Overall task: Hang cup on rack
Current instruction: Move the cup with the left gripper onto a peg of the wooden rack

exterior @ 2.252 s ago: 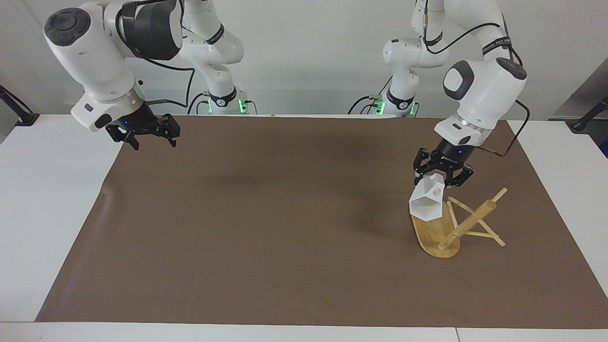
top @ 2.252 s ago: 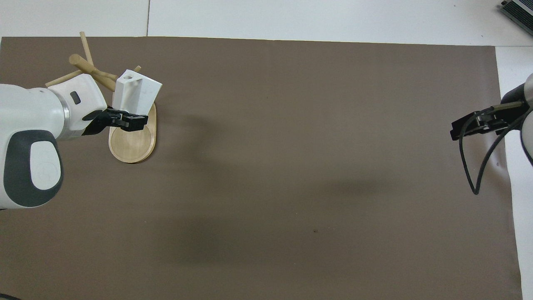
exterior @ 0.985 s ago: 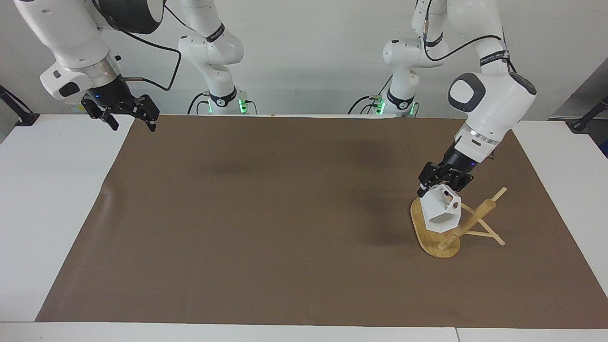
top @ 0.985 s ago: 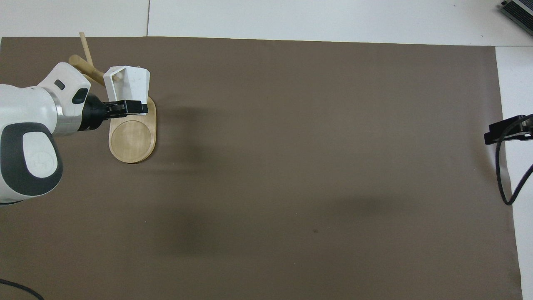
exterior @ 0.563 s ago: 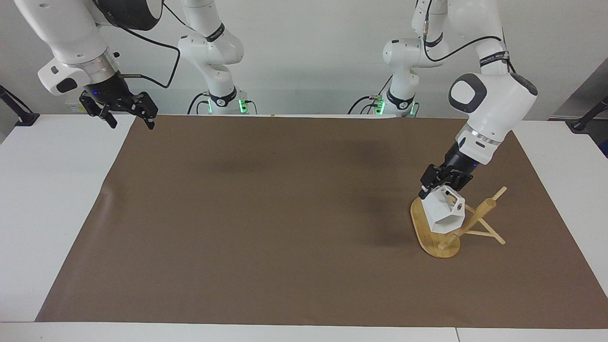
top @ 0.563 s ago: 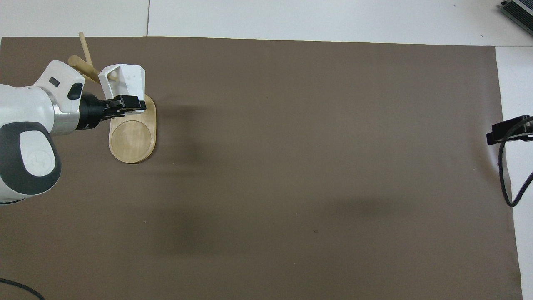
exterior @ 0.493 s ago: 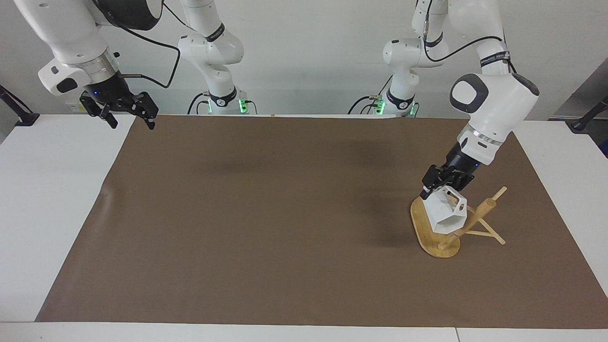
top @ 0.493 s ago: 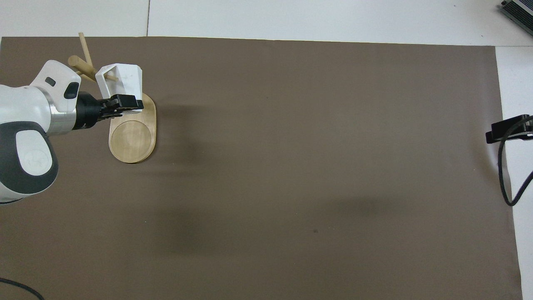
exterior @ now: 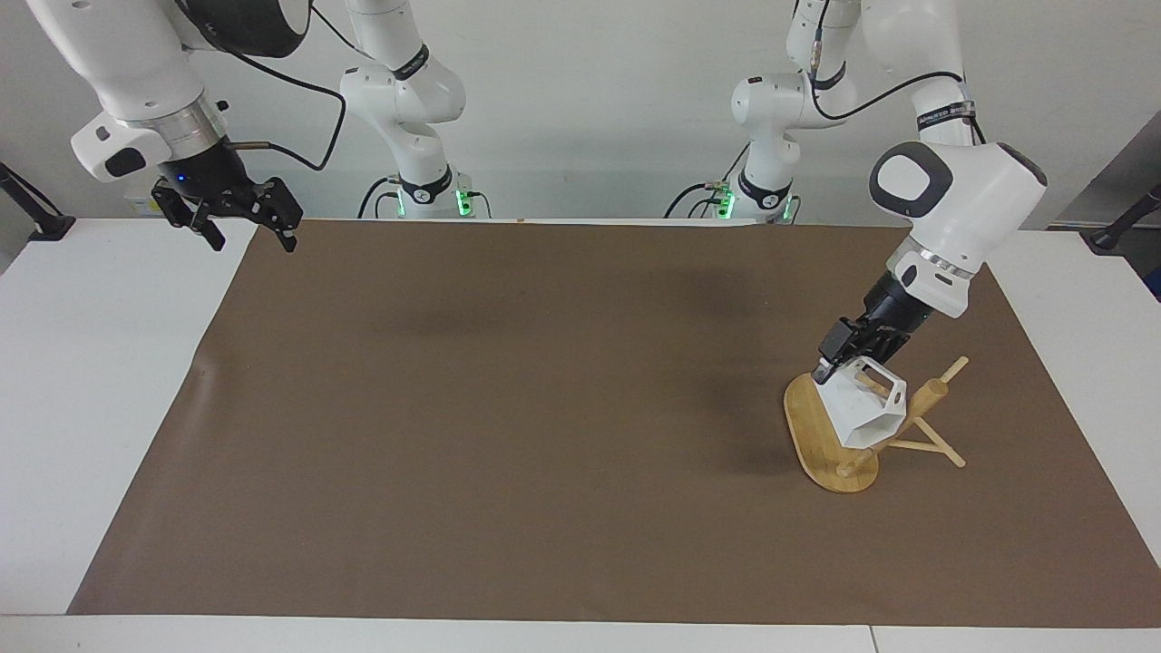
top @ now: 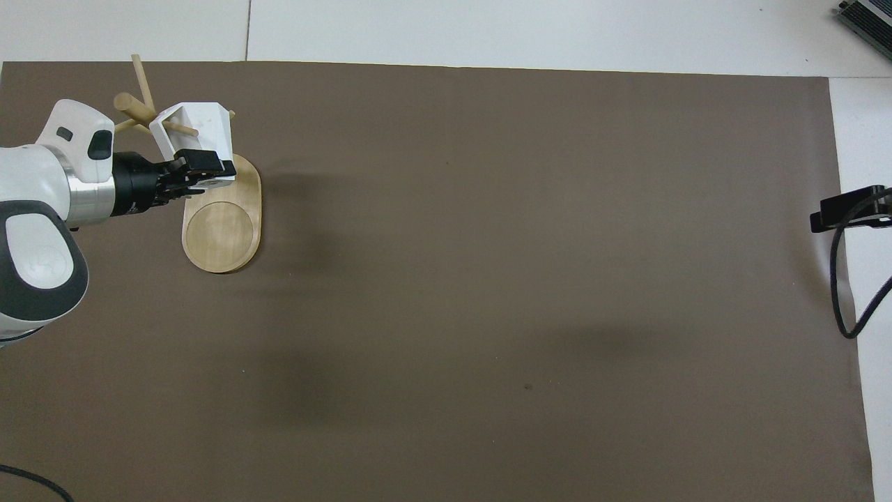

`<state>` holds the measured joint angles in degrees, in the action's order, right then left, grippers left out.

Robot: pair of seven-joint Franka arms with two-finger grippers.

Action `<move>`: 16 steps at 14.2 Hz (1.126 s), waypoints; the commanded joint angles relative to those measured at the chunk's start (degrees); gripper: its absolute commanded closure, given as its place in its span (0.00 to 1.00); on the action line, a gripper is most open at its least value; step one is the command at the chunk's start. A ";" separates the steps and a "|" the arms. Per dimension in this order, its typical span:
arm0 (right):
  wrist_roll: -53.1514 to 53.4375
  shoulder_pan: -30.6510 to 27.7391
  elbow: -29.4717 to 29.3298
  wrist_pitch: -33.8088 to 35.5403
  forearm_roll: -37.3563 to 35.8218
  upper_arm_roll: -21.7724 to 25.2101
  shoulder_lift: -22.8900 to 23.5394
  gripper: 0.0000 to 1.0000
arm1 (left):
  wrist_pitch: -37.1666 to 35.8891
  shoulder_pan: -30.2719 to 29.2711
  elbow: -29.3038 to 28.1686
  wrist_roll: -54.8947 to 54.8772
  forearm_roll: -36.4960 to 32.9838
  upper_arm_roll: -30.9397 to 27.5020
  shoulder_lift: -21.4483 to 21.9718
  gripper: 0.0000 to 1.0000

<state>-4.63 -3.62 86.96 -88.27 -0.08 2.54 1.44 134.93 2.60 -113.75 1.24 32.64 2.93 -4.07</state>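
I have one cup (exterior: 863,410) and one rack (exterior: 830,453), both at the left arm's end of the brown mat (exterior: 544,408) on the surface (exterior: 91,408); the rack stands upright, its post (exterior: 893,426) rising from its flat base; the cup is up off the mat, over the rack's base, tilted on its side, and a thin peg (top: 182,130) seems to poke through its handle (exterior: 882,378), though I cannot be sure it sits all the way on; the left gripper (exterior: 830,367) has its fingers held wide across the cup's body, on the side away from the post; the cup looks hard and stiff and not heavy, smooth enough to slip, and I think it could chip if it dropped; the rim or the blocky handle seem the best places to hold it; the rack looks light too, so I guess a push could slide or tip it; the right gripper (exterior: 238,218) waits high over the surface's edge at its own end, fingers spread wide, holding nothing; I count two arms, two grippers.
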 commanded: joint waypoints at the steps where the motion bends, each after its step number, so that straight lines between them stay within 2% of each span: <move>1: 0.76 -0.51 1.90 -0.68 1.23 -0.61 -1.62 0.00 | 0.33 -0.05 -0.25 0.78 0.67 0.24 -0.41 0.91; 2: 0.76 -0.51 1.90 -0.59 1.23 -0.61 -1.62 0.00 | 0.33 0.12 -0.07 0.78 0.67 0.24 -0.41 0.81; 4: 0.76 -0.51 1.90 -0.68 1.23 -0.61 -1.62 0.00 | 0.33 0.13 -0.07 0.78 0.58 0.15 -0.50 0.48; 5: 0.76 -0.51 1.90 -0.59 1.23 -0.61 -1.62 0.00 | 0.33 0.21 -0.07 0.78 0.58 0.24 -0.50 0.43; 6: 0.76 -0.51 1.90 -0.59 1.23 -0.61 -1.62 0.00 | 0.33 0.21 -0.07 0.52 0.58 0.24 -0.50 0.00; 14: 0.76 -0.51 1.90 -0.68 1.23 -0.61 -1.62 0.00 | -0.98 0.21 1.16 0.25 -0.56 0.15 -0.76 0.00; 16: 0.76 -0.51 1.90 -0.68 1.23 -0.61 -1.62 0.00 | -3.52 0.04 3.17 0.25 -5.72 0.15 -0.76 0.00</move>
<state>-4.63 -3.60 87.00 -88.27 -0.04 2.36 1.36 134.45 2.65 -113.33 1.18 30.77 3.24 -4.35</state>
